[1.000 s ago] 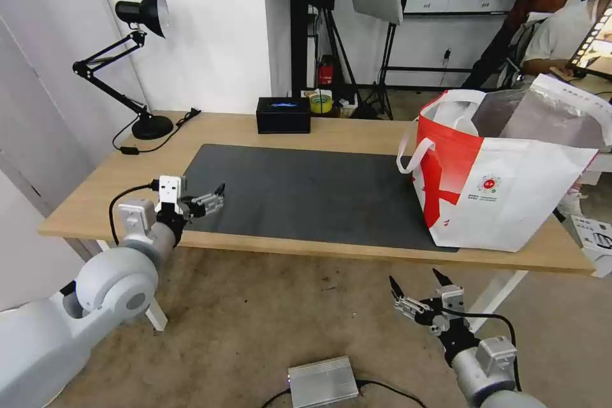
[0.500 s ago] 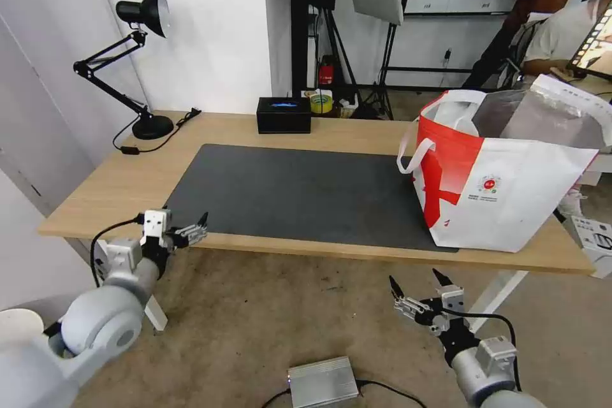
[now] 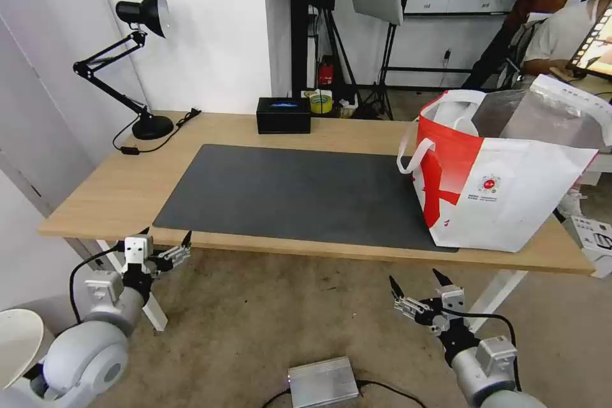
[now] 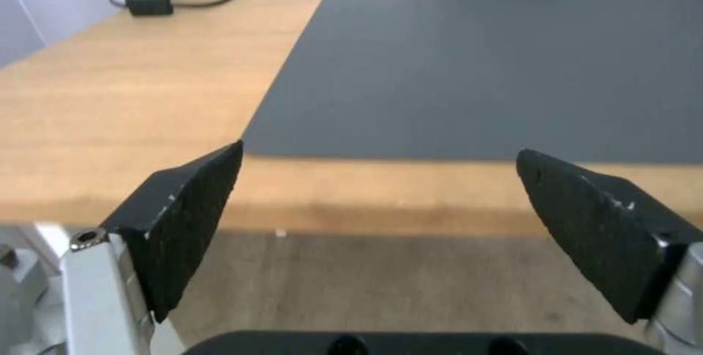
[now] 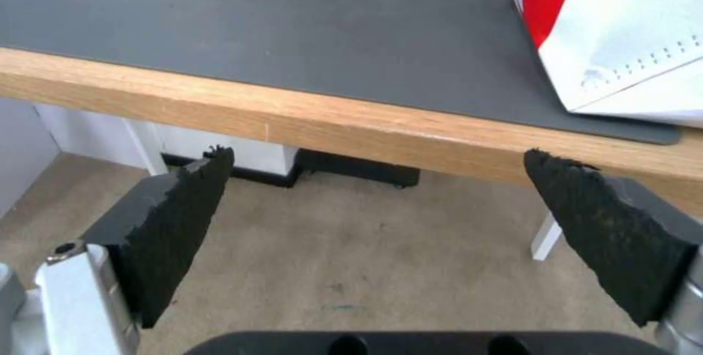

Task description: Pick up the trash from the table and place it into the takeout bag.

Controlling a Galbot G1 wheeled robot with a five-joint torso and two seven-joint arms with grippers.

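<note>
You had the left gripper (image 3: 167, 248) spread wide, holding nothing, below the front edge of the long light-wood table (image 3: 121, 194). The large white-and-red takeout bag (image 3: 503, 188) stood on that table, well apart. The right gripper (image 3: 415, 285) hung below the table edge too, also spread and empty.

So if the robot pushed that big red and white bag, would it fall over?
Probably not easily. The takeout bag stands on a wide flat bottom on the table, so it might slide rather than tip. Its sides look soft and creased, so they would likely dent. The loop handle droops, so it seems floppy.
</note>
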